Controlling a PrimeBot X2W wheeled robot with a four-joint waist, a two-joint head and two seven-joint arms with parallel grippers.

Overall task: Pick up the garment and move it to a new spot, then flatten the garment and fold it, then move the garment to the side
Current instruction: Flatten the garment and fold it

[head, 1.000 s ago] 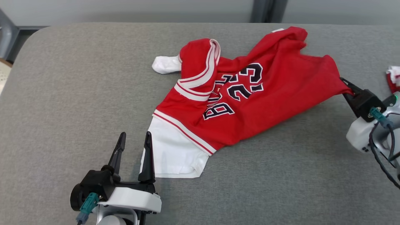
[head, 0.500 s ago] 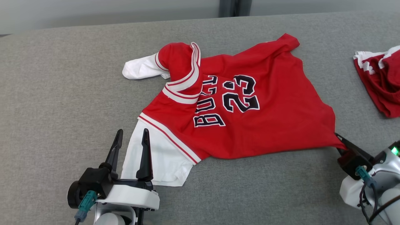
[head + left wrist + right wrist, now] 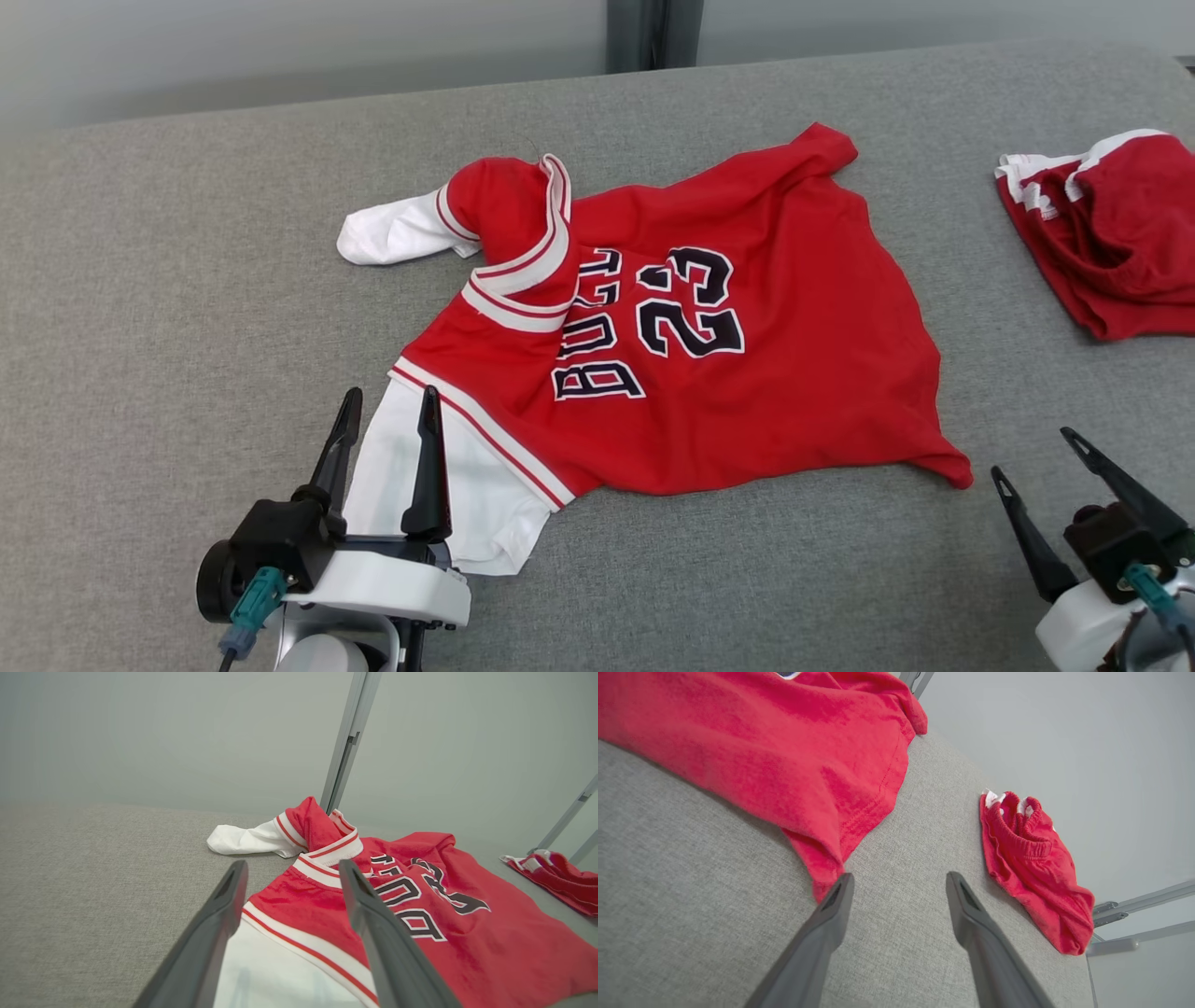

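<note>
The garment (image 3: pixel 747 373) is a red jersey with white sleeves and the number 23, lying crumpled on the grey table (image 3: pixel 187 280). One white sleeve (image 3: pixel 439 476) sits beneath my left gripper (image 3: pixel 387 403), which is open with its fingers spread above the cloth. In the left wrist view the garment (image 3: pixel 467 933) lies ahead of the left gripper (image 3: pixel 292 872). My right gripper (image 3: pixel 1032 453) is open at the lower right, just clear of the jersey's bottom corner (image 3: pixel 952 471). In the right wrist view that corner (image 3: pixel 822 877) lies beside the left fingertip of the right gripper (image 3: pixel 899 879).
A second red garment with white trim (image 3: pixel 1111 243) lies bunched at the table's right side, also visible as a red bundle (image 3: pixel 1031 868) in the right wrist view. Bare grey surface stretches to the left and along the front. A grey wall with a metal post (image 3: pixel 639 33) stands behind.
The right gripper has opened and let go of the jersey's bottom corner, which now rests on the table. The camera has shifted, bringing the second red garment further into view.
</note>
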